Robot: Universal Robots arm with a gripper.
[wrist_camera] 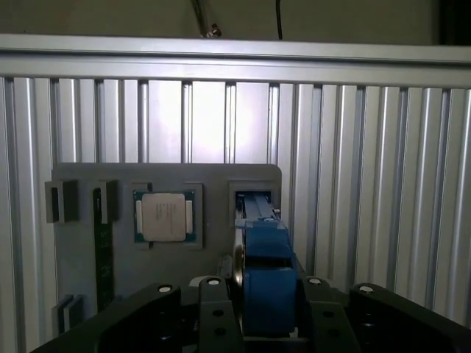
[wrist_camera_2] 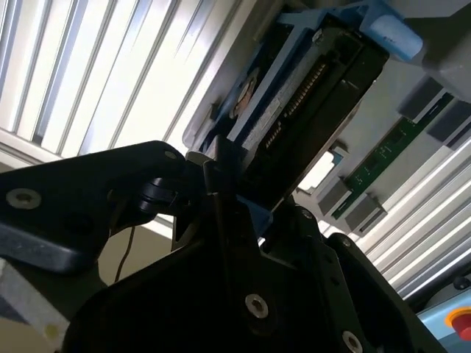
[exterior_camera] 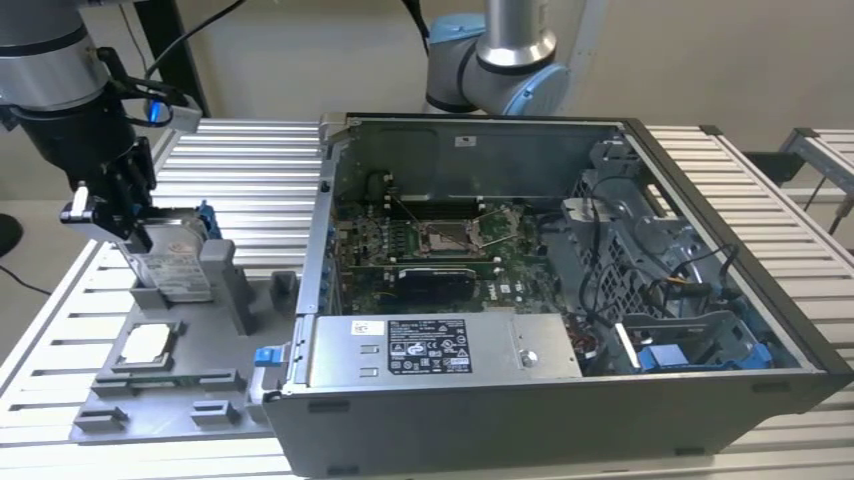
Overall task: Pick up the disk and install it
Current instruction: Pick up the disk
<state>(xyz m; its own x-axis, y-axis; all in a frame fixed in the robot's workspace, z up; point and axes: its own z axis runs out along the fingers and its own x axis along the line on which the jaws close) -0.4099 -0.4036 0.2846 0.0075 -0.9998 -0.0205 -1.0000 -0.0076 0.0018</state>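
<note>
Harsh, uneven light filled the room. In the second wrist view glare washed out the slatted table point(wrist_camera_2: 88, 66), leaving the gripper point(wrist_camera_2: 246, 195) a dark silhouette and the disk point(wrist_camera_2: 309, 95) shadowed.

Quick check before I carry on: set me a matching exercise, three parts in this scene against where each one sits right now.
Things:
1. disk
2. square chip
3. silver box with black label

Places:
A. inside the open computer case
B. lying flat in a recess of the grey tray
C. standing upright over the tray, between the fingers of the gripper

Pairs: 1-C; 2-B; 3-A
</note>
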